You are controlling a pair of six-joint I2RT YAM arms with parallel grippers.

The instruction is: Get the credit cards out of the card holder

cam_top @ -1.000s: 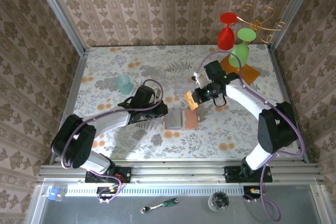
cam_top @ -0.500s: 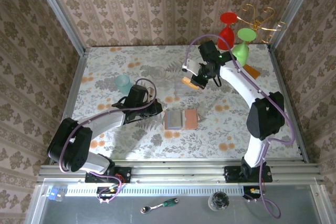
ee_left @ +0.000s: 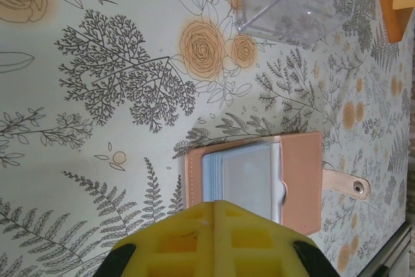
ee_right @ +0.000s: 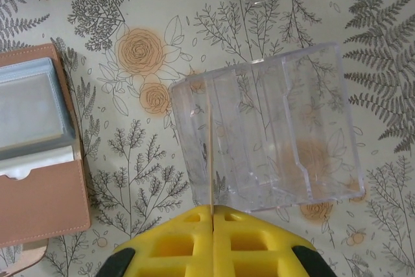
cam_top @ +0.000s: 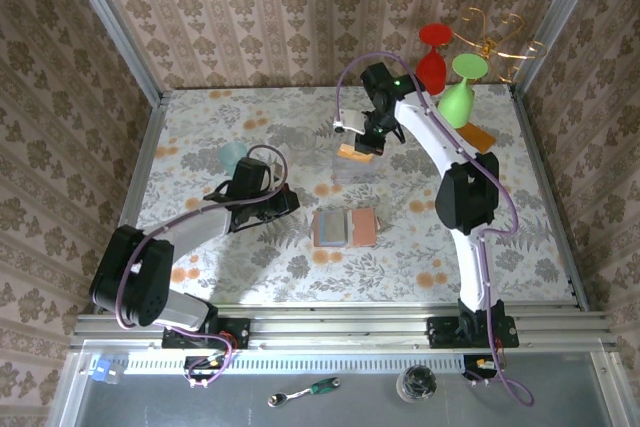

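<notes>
Orange-tan card (cam_top: 353, 152) in closed right hand (ee_right: 213, 211), well beyond card holder (ee_left: 301, 180); left hand (ee_left: 214, 207) closed, empty.

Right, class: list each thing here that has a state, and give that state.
card holder: open, lying flat.
orange card: out of holder, gripped edge-on.
clear box: open-topped, looks empty.
right pincer: shut on orange card, above clear box.
left pincer: shut, empty.
red goblet, green goblet: hanging upside down from rack.
</notes>
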